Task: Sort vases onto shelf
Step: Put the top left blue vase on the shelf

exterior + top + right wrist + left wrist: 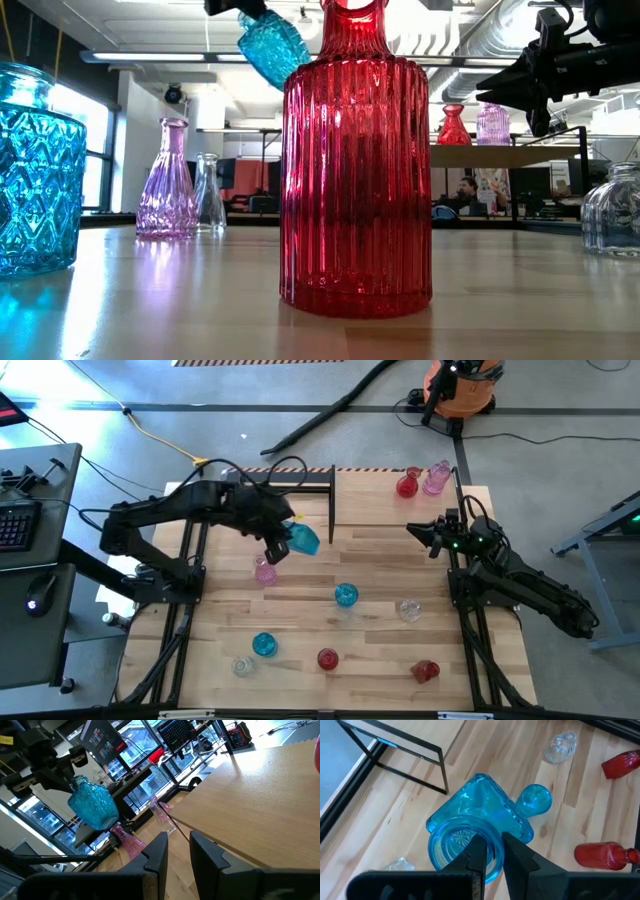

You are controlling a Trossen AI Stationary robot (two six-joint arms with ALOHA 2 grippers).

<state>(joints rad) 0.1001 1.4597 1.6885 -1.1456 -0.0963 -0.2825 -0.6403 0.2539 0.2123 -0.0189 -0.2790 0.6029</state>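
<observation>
In the high view's upper middle, the left gripper holds a faceted blue translucent glass vase lifted clear of the light wooden table; in the left wrist view its two dark fingers pinch the rim at the vase's mouth, one inside the opening and one outside, with the body tilted away beyond the jaws. A ribbed pink glass vase stands just below it. The right gripper hovers at centre right, jaws narrowly parted around nothing. The plywood-topped shelf at upper right carries a red glass vase and a pale pink glass vase side by side.
</observation>
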